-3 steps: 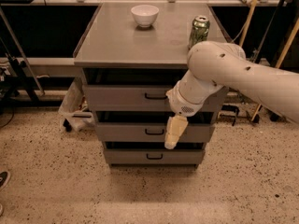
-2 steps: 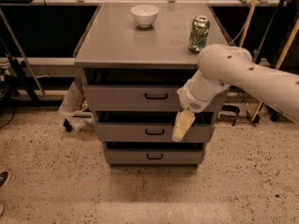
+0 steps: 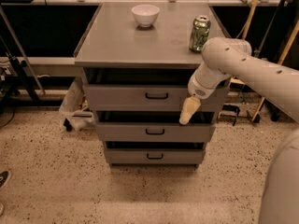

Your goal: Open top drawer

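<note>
- Camera view looks down on a speckled floor, and on it one grey cabinet with a flat top.
- One white robot arm sweeps in from the right and bends down across the cabinet's right front corner.
- Three grey drawers are stacked in the cabinet, one black loop handle each, three handles in all.
- Directly under the cabinet top sits the top drawer, the widest of the three. Its long axis runs left to right across the picture and its flat front faces the camera.
- Below it are the middle drawer and the bottom drawer, each narrower.
- One gripper, cream coloured, hangs at the arm's end in front of the top drawer's right part. It points down and a little left, and its tip is over the dark gap above the middle drawer. Whether it is clenched or released cannot be told.
- One white bowl stands at the back of the top.
- One green can stands upright to the bowl's right.
- At the centre of the top drawer's front sits its handle, left of the gripper and apart from it.
</note>
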`<state>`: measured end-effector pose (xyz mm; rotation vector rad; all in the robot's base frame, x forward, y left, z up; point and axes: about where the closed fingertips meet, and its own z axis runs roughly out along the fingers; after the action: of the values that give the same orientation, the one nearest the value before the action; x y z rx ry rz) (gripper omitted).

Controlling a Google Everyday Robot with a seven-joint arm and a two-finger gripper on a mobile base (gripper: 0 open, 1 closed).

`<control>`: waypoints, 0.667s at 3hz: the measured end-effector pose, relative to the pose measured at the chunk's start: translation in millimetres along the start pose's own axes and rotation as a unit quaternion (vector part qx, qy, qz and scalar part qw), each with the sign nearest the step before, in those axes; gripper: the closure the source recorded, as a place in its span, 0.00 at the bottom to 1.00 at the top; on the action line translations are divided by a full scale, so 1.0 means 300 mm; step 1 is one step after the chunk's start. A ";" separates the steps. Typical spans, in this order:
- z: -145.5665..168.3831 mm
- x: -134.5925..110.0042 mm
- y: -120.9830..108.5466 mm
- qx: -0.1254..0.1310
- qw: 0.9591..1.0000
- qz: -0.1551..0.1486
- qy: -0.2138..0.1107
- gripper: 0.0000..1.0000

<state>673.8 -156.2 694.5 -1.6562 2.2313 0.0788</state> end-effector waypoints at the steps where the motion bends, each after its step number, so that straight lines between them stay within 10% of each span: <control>1: 0.002 0.001 -0.016 0.003 1.000 0.001 0.003 0.00; 2: 0.004 0.001 -0.012 0.002 1.000 0.000 0.003 0.00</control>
<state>677.3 -157.4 694.0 -1.6548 2.2344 0.0696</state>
